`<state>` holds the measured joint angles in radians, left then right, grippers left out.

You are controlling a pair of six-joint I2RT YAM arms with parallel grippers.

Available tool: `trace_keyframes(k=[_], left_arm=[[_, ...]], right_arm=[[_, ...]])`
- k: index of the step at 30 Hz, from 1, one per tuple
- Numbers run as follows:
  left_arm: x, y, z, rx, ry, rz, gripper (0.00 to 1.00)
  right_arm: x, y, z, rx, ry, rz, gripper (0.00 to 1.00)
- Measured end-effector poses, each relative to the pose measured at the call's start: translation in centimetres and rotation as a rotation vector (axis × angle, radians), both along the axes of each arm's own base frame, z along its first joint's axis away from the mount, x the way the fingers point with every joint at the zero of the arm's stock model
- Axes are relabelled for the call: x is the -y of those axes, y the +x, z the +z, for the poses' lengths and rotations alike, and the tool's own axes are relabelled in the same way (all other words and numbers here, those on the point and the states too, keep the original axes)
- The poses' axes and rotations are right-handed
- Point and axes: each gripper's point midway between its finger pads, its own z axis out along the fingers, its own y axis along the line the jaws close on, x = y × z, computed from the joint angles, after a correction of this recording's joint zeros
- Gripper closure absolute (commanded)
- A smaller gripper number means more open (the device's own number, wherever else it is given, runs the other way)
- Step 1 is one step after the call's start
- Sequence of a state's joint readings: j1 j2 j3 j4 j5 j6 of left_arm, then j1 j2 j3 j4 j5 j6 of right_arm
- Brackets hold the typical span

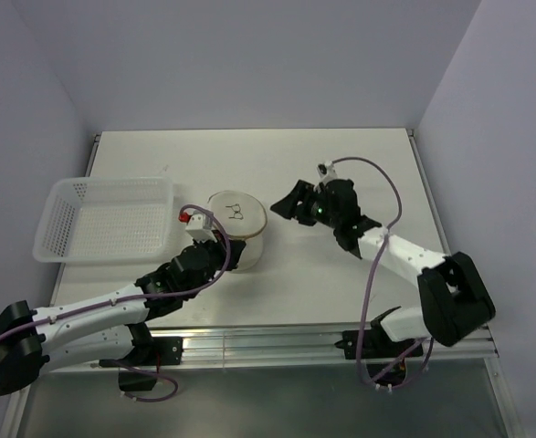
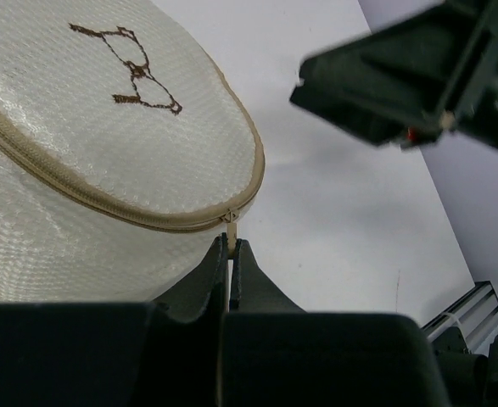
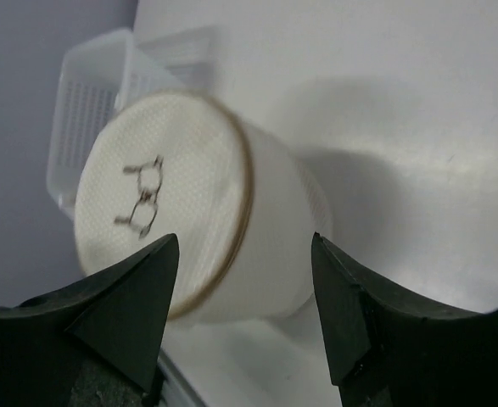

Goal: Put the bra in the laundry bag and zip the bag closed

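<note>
The laundry bag is a round white mesh drum with a brownish zipper rim and dark marks on its lid. It stands near the table's middle. It also shows in the left wrist view and the right wrist view. My left gripper is shut on the zipper pull at the bag's near rim; the zipper looks closed around the lid. My right gripper is open and empty, hanging to the right of the bag. The bra is hidden.
A white perforated plastic basket sits left of the bag, at the table's left edge. The table ends at a metal rail along the near side. Purple walls stand behind and at both sides.
</note>
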<state>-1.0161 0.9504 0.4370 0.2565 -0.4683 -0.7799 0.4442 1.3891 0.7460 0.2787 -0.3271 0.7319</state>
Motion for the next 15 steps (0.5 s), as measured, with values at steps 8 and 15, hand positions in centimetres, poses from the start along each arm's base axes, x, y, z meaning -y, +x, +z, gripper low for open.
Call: trace_keyframes(k=[8, 15], left_arm=[[1.6, 0.1, 0.1, -0.010, -0.048, -0.032, 1.00], [2.0, -0.1, 0.7, -0.008, -0.076, -0.051, 1.00]], right_arm=[[-3.5, -6.7, -0.1, -0.045, 0.106, 0.088, 0.29], [-4.5, -5.9, 0.3, -0.058, 0.148, 0.081, 0.39]])
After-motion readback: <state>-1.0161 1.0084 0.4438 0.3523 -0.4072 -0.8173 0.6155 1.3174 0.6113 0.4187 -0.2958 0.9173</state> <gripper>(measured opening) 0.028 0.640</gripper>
